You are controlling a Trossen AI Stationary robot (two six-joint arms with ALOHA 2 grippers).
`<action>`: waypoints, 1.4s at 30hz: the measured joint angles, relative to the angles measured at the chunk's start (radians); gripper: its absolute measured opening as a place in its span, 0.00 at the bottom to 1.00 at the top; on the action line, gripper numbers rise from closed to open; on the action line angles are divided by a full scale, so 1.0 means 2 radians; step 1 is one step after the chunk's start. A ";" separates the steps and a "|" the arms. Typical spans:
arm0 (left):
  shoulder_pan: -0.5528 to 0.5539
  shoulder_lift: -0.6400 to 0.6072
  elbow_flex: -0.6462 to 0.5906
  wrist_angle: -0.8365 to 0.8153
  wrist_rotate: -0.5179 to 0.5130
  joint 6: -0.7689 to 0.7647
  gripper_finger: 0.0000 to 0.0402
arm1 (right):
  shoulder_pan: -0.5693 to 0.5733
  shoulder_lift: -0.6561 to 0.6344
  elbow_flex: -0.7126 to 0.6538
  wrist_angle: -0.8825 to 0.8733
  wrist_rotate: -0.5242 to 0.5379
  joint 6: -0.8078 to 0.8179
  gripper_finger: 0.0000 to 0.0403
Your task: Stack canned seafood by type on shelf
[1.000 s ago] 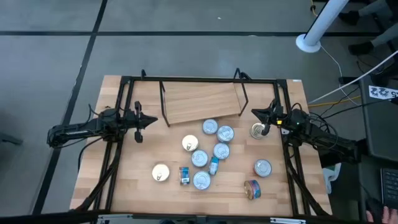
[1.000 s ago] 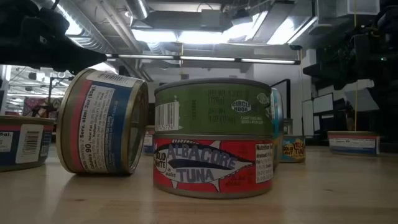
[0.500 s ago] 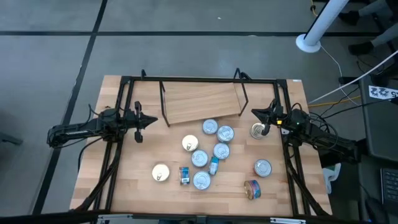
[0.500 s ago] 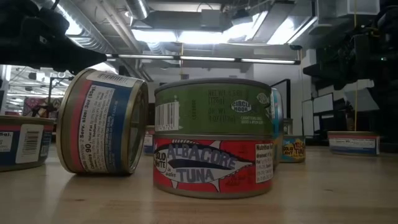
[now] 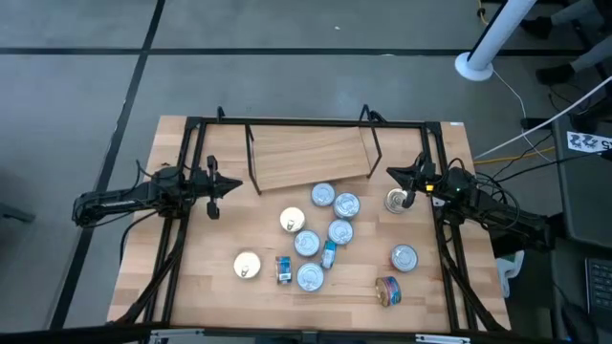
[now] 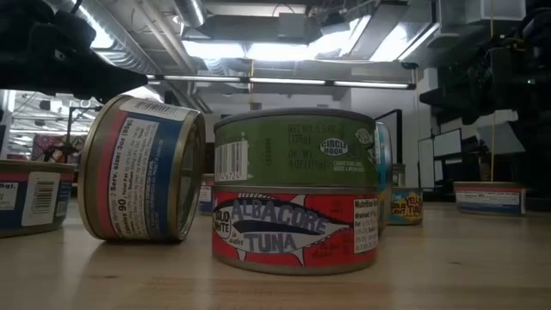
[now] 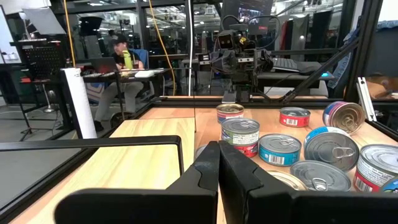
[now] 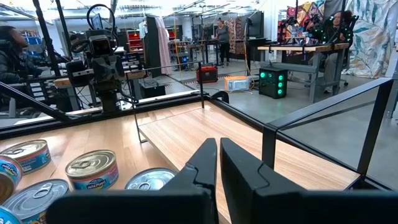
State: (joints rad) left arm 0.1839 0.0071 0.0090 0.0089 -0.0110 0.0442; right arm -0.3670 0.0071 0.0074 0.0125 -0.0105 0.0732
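Several short round seafood tins (image 5: 320,234) lie scattered on the middle of the table, most upright with silver or gold lids. A few rest on their sides (image 5: 387,290). In the low view a green tin sits on a red tuna tin (image 6: 297,228), and a blue-and-red tin (image 6: 142,181) stands on its edge beside them. The light-wood shelf (image 5: 311,156) on its black wire frame stands at the far middle with nothing on it. My left gripper (image 5: 232,186) hovers shut at the shelf's left end. My right gripper (image 5: 392,175) hovers shut at its right end, just beyond a gold-lidded tin (image 5: 397,201).
Black rails (image 5: 311,122) frame the tabletop on the far, left and right sides. Bare wood lies to the left of the tins, near a lone gold-lidded tin (image 5: 247,265). A white pole base (image 5: 475,63) stands on the floor beyond the table. People sit in the room behind.
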 joint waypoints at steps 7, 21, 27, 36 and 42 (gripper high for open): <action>0.000 0.000 0.000 0.000 0.000 0.000 0.00 | 0.000 0.000 0.000 0.000 0.000 0.000 0.06; 0.000 0.000 0.000 0.000 0.000 -0.025 0.00 | 0.000 0.000 0.000 0.006 0.000 0.000 0.06; 0.000 0.000 0.000 0.000 0.000 -0.076 0.00 | 0.000 0.000 0.000 0.007 0.000 0.000 0.06; 0.000 0.000 0.000 0.006 0.000 -0.163 0.00 | 0.000 0.000 0.000 0.008 0.000 0.000 0.06; 0.000 0.000 0.000 0.004 -0.008 -0.141 0.00 | 0.000 0.000 0.000 0.006 0.000 0.000 0.06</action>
State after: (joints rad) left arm 0.1841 0.0073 0.0091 0.0159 -0.0269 -0.2372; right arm -0.3670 0.0069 0.0072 0.0254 -0.0109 0.0734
